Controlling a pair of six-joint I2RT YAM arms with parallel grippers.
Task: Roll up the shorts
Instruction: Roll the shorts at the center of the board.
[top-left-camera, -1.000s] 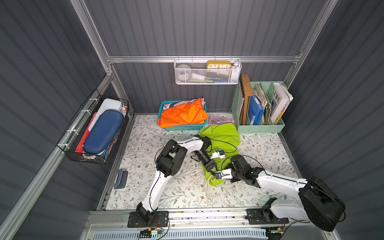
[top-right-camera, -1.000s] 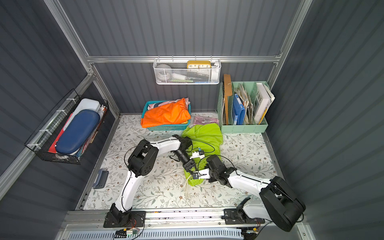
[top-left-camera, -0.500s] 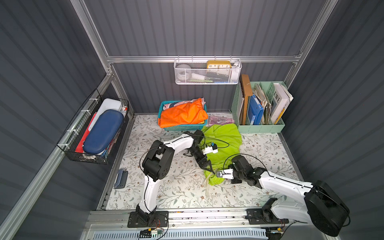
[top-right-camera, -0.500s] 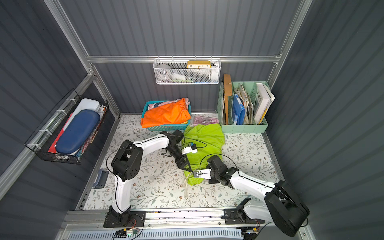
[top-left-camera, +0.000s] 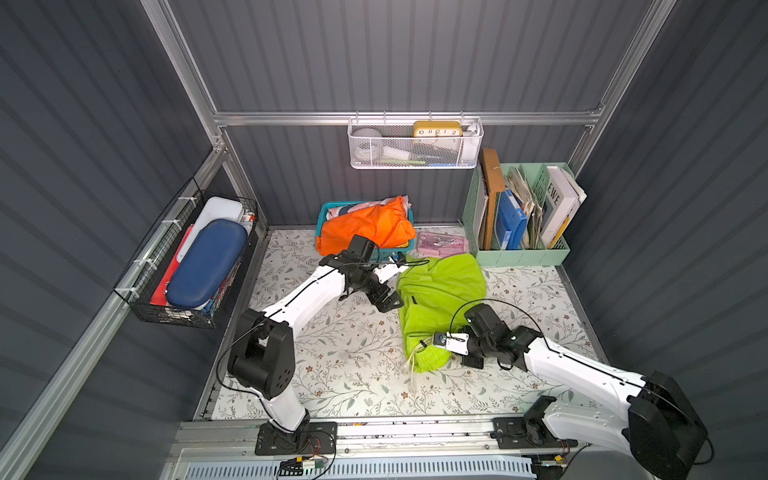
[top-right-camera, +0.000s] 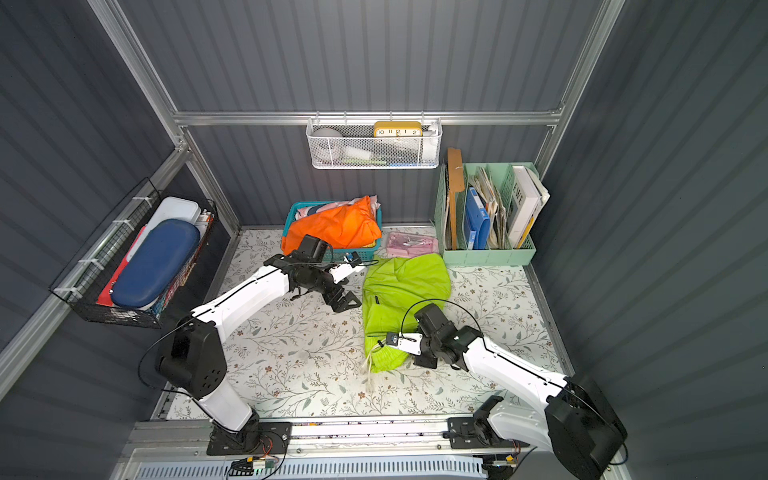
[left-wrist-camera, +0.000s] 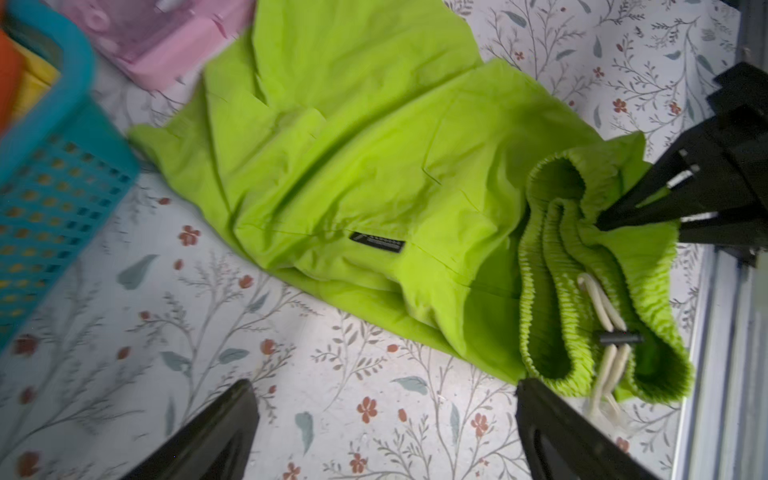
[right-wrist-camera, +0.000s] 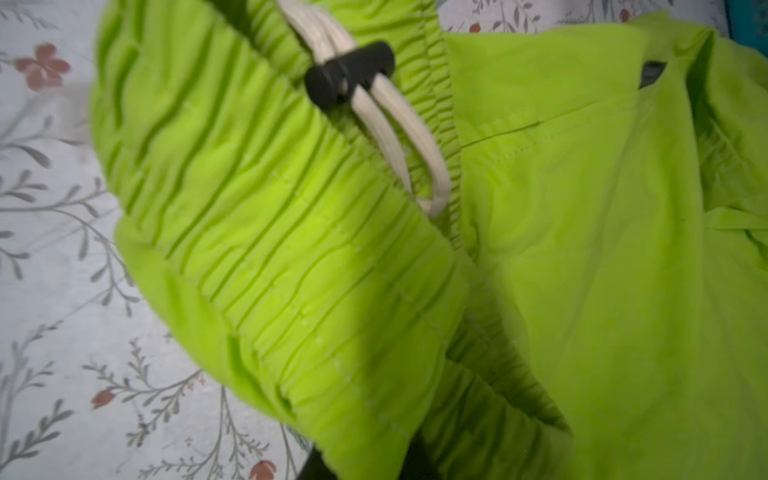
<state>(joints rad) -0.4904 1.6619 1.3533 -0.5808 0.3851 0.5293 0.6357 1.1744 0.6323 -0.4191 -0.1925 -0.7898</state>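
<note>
The lime-green shorts (top-left-camera: 440, 291) (top-right-camera: 405, 286) lie crumpled on the floral mat, with the gathered waistband (left-wrist-camera: 552, 266) (right-wrist-camera: 291, 232) at the near end and the legs toward the back. A cream drawstring (right-wrist-camera: 401, 129) with a black cord stopper hangs from the waistband. My right gripper (top-left-camera: 459, 358) (top-right-camera: 415, 358) (left-wrist-camera: 598, 224) (right-wrist-camera: 370, 461) is shut on the waistband's right side, its fingers mostly buried in fabric. My left gripper (top-left-camera: 384, 301) (top-right-camera: 343, 301) (left-wrist-camera: 384, 386) stands wide open over bare mat, just left of the shorts, holding nothing.
A teal basket (top-left-camera: 322, 216) with an orange garment (top-left-camera: 365, 228) sits at the back, with a pink case (top-left-camera: 440, 245) beside it. At the back right is a mint file organizer (top-left-camera: 519, 253). A wire basket (top-left-camera: 191, 266) hangs on the left wall and a white mesh basket (top-left-camera: 415, 145) on the back wall.
My left gripper has opened, let go of the shorts near the waistband and drawn back to the left. The right gripper keeps its hold on the waistband.
</note>
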